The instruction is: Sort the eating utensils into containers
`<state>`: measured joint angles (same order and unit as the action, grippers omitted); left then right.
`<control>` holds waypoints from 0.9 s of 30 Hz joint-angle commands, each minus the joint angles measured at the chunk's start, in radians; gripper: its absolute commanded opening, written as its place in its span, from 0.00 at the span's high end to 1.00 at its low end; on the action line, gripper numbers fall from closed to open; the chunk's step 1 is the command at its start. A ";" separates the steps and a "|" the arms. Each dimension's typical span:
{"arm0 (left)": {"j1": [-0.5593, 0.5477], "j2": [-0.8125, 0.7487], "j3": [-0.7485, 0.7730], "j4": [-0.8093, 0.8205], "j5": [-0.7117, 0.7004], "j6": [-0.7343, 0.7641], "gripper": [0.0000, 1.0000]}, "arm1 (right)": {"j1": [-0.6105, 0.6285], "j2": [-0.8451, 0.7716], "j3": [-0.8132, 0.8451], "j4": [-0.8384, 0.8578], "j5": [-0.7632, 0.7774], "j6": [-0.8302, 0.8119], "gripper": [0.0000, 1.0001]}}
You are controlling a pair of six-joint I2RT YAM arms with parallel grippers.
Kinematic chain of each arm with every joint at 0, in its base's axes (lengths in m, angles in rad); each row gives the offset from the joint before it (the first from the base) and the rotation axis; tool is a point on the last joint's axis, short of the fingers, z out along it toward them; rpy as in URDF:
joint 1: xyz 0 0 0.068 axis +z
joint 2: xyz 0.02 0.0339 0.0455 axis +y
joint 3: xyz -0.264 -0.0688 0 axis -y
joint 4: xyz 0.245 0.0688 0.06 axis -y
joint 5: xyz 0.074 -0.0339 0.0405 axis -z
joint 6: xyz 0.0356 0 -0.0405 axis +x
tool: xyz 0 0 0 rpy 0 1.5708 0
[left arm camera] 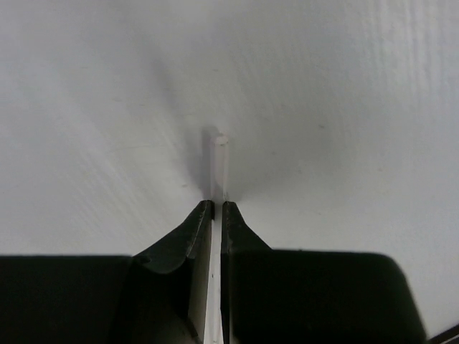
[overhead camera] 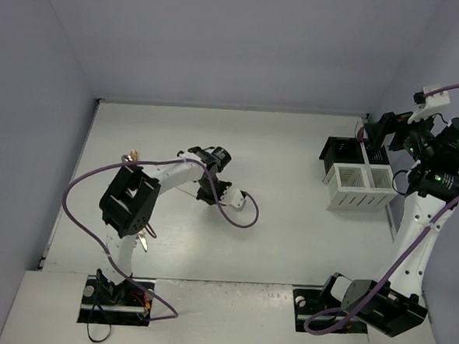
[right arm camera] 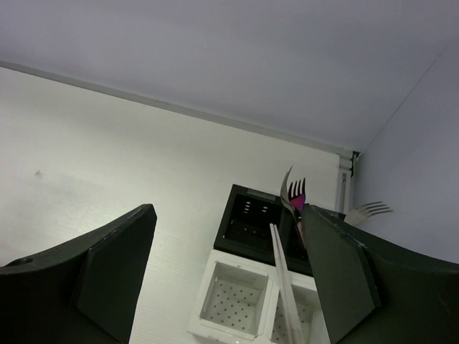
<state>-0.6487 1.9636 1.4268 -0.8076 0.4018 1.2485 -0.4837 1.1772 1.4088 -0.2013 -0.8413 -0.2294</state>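
My left gripper is low over the middle of the table. In the left wrist view it is shut on a thin pale stick whose end pokes out past the fingertips, close to the table. My right gripper hangs open and empty above the joined containers, the black bin and the white slotted bin. In the right wrist view the gripper looks down on the black bin and white bin. Two pale sticks stand in the white bin. A pink-handled fork stands in the black bin.
A few utensils lie near the left arm: a gold piece by its elbow and more partly hidden under it. Another fork head shows behind my right finger. Purple cables loop round both arms. Walls close the back and sides.
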 commanded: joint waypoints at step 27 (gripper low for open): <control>0.288 -0.137 0.192 0.330 0.655 -2.058 1.00 | 0.973 -0.458 -0.641 0.242 0.236 -1.385 0.14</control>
<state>-0.3498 1.9399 1.7241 -0.6900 0.8574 -0.5117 0.3181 0.7899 0.8722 -0.0944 -0.6410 -1.3195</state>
